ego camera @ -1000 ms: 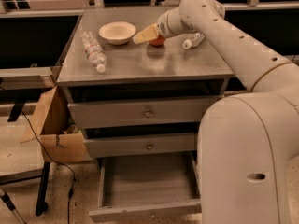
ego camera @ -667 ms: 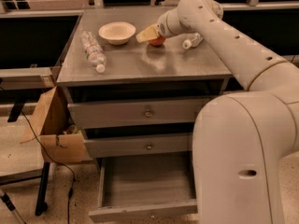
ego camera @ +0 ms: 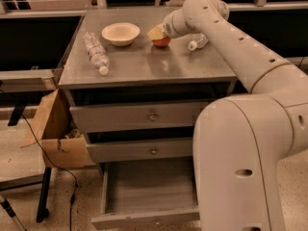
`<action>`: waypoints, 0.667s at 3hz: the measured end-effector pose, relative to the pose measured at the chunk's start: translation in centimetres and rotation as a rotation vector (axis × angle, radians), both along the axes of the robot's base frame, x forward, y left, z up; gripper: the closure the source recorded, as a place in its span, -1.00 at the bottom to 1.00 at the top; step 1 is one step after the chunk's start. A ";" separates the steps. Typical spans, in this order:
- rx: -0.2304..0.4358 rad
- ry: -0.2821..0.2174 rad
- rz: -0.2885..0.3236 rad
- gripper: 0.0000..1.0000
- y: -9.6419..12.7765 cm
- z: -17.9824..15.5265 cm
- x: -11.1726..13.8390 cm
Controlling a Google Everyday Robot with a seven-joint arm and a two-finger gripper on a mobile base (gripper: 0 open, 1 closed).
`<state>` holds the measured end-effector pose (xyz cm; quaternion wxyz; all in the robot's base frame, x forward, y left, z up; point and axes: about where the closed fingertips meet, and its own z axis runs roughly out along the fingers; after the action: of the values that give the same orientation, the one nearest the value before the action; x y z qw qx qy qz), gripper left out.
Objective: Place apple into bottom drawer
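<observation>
Grasp step. My pincer (ego camera: 157,32) sits on the apple (ego camera: 162,42), at 3 o'clock of the bowl (ego camera: 120,33) on the table (ego camera: 144,64); I cannot tell its closure. Next: lift, then lower into the open bottom drawer (ego camera: 149,189).

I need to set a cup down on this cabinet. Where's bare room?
The front of the top is bare, from the water bottle rightward to the edge. The back is crowded: bowl, apple with the end effector at it, small bottle. The open bottom drawer also shows bare floor.
</observation>
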<state>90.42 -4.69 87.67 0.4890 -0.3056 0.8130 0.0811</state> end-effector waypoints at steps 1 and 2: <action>-0.004 0.005 0.007 0.76 -0.7 0.3 -0.1; 0.023 -0.027 0.021 1.00 -2.2 2.7 -1.5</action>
<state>88.91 -6.84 90.34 0.5025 -0.3095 0.8021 0.0916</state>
